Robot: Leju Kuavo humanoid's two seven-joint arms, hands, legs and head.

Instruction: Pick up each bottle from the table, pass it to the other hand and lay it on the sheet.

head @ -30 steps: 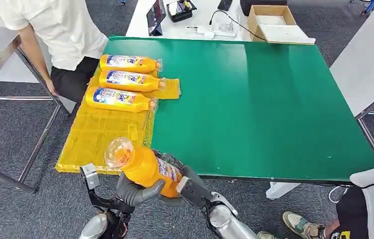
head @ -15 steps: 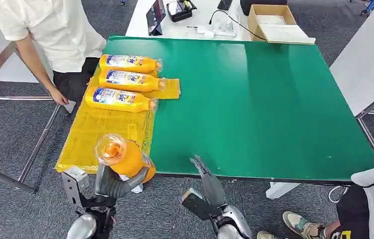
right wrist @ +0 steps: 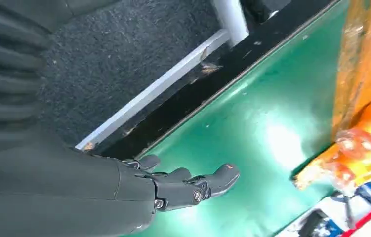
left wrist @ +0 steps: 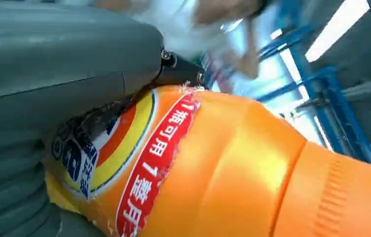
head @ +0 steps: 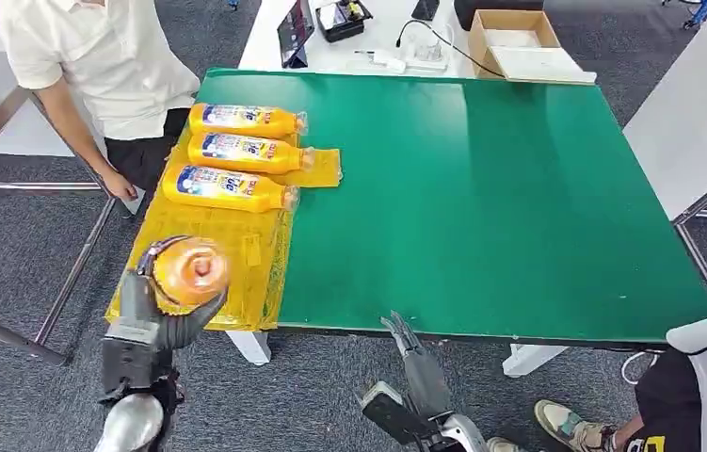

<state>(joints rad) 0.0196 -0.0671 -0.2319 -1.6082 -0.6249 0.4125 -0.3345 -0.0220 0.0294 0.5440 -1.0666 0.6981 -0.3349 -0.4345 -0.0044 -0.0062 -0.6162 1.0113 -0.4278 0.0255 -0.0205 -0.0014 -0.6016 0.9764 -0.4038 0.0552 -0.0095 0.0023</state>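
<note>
the left hand [head: 156,315] is gripping an orange bottle [head: 189,269] upright, cap end pointing up toward the camera, over the near edge of the yellow sheet [head: 200,254] at the near left corner of the green bench [head: 500,188]. in the left wrist view the grey thumb and palm are wrapping the bottle's labelled body [left wrist: 183,163]. the right hand [head: 415,363] is held empty at the bench's near edge, its fingers [right wrist: 213,181] straight and apart, well clear of the bottle. three more orange bottles [head: 236,151] are lying on their sides in a row on the far part of the sheet, caps pointing right. a person in a white shirt [head: 95,56] is standing at the far left, one hand [head: 123,185] resting just beside the sheet. a cardboard box [head: 516,42] is sitting beyond the bench's far edge.
</note>
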